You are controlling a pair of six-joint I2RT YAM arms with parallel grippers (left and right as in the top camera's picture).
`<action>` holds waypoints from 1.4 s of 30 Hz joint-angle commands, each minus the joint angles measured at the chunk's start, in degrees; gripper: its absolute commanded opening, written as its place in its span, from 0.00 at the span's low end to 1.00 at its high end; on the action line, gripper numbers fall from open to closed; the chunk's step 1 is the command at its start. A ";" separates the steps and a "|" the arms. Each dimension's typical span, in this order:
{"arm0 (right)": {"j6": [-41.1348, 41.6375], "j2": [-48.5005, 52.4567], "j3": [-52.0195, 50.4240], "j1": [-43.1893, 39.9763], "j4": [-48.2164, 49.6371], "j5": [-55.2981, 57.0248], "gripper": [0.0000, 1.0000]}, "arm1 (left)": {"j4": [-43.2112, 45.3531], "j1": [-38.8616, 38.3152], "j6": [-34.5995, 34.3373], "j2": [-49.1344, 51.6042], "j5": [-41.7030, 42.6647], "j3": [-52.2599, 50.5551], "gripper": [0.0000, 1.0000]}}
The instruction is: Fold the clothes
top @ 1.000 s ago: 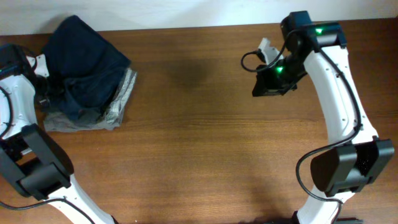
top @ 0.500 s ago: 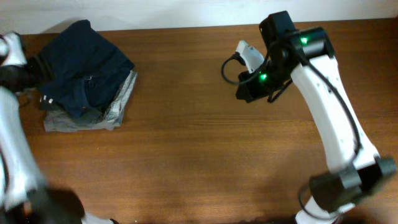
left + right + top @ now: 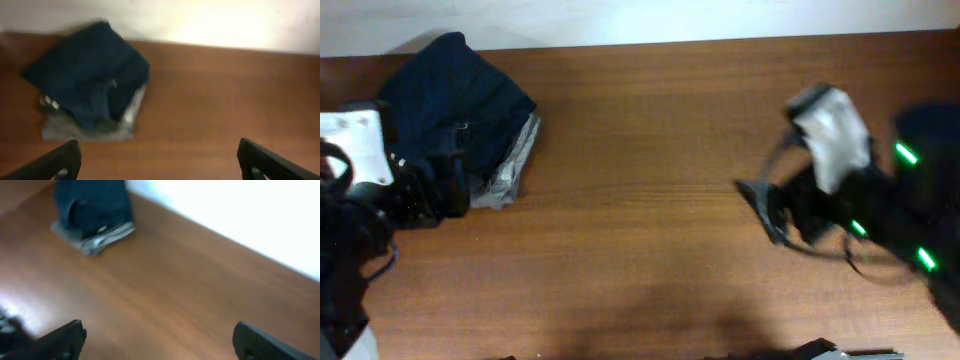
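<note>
The clothes (image 3: 455, 90) lie folded as a dark navy bundle at the table's back left, on top of a grey folded garment (image 3: 515, 160). My left gripper (image 3: 438, 188) hovers just in front of the pile, open and empty. In the left wrist view the clothes (image 3: 90, 80) lie well ahead of the wide-apart fingers (image 3: 62, 161). My right gripper (image 3: 762, 207) is blurred at the right, far from the pile. The right wrist view shows its fingers (image 3: 60, 339) spread open over bare wood, with the clothes (image 3: 92, 202) far off.
The brown wooden table (image 3: 640, 150) ends at a pale wall along its back edge. The grey garment (image 3: 85, 131) sticks out under the navy bundle on its front and right sides.
Both grippers have opened. My left arm has drawn back from the navy bundle toward the front. My right arm has swung from the back centre to the right and forward.
</note>
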 commanded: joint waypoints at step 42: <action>-0.76 -40.39 -75.60 -13.68 59.91 -3.10 0.99 | -2.29 -0.59 0.48 0.81 0.46 -0.72 0.99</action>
